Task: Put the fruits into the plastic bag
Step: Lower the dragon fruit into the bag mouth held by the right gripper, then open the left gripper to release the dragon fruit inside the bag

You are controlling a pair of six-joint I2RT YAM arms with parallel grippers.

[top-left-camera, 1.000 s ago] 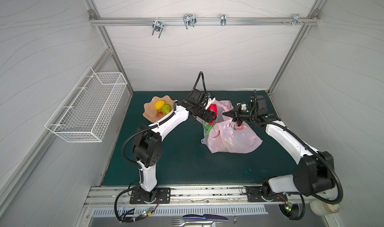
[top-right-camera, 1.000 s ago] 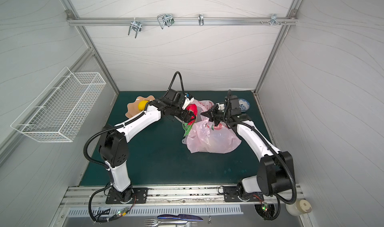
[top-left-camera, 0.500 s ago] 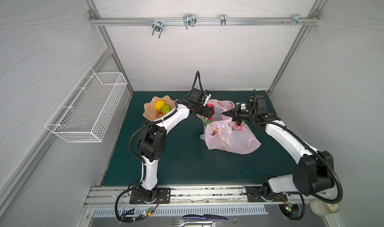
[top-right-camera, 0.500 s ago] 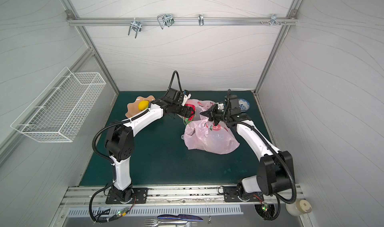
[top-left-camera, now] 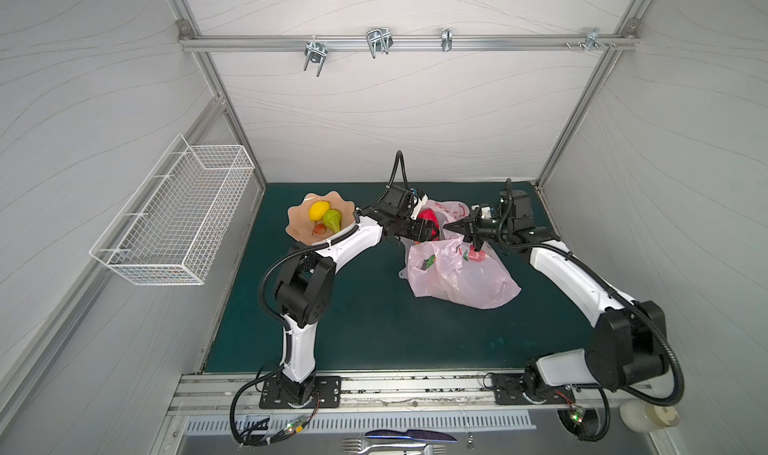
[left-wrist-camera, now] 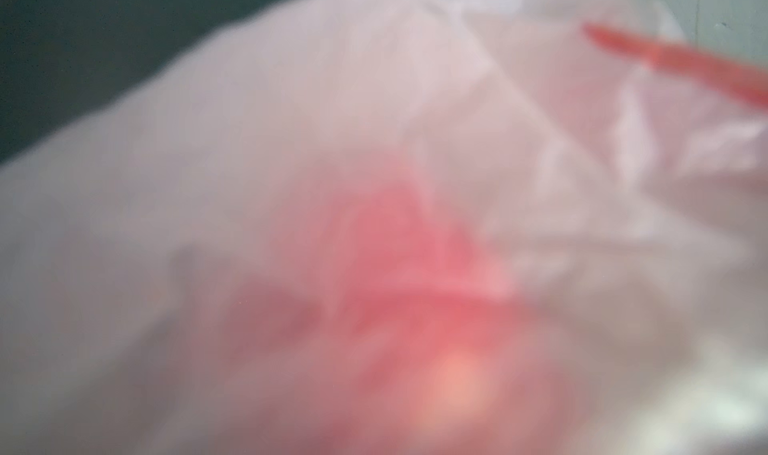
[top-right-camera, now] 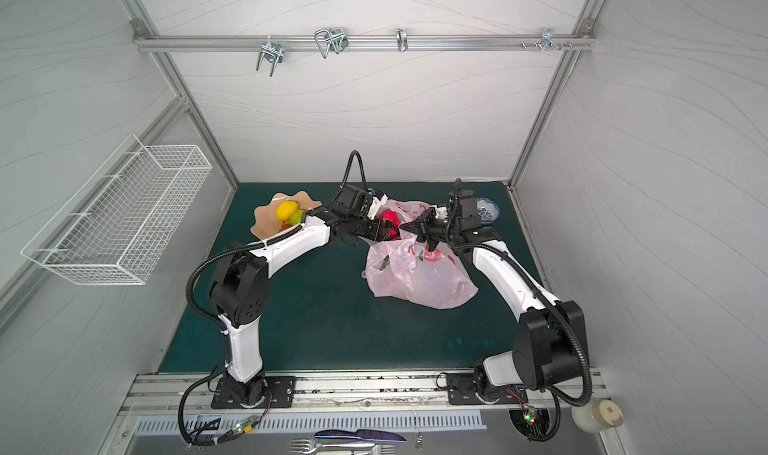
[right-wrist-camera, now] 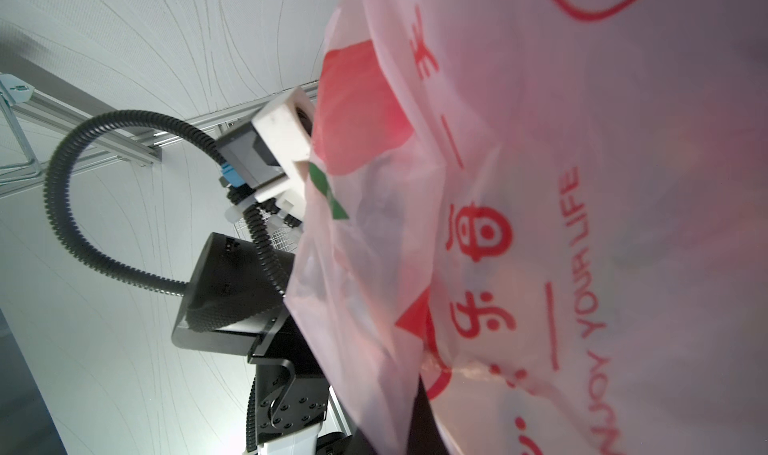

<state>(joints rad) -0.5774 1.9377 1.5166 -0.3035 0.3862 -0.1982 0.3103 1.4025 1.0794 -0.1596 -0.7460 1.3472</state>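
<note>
The pale-pink plastic bag [top-left-camera: 461,274] [top-right-camera: 419,278] lies right of the mat's middle, its mouth raised toward the back. My right gripper [top-left-camera: 468,236] [top-right-camera: 424,236] is shut on the bag's upper edge, and the film covers the right part of the right wrist view [right-wrist-camera: 540,224]. My left gripper [top-left-camera: 430,229] [top-right-camera: 386,231] reaches into the mouth, holding with wide jaws the pink-red dragon fruit [top-left-camera: 428,216] [top-right-camera: 388,216]. Bag film [left-wrist-camera: 374,141] blurs the left wrist view, with a red patch showing through. A lemon [top-left-camera: 319,210], a green pear [top-left-camera: 332,220] and a red piece [top-left-camera: 319,229] sit in the peach dish [top-left-camera: 297,224].
A white wire basket [top-left-camera: 178,220] hangs on the left wall. A blue-and-white bowl [top-right-camera: 486,209] stands behind my right arm at the back right. Cutlery [top-left-camera: 399,442] lies in front of the rail, and a cup [top-left-camera: 648,417] stands at the front right.
My left gripper drew back a little toward the dish, then came right again to the bag's mouth with the red fruit. The right gripper kept its hold, barely moving.
</note>
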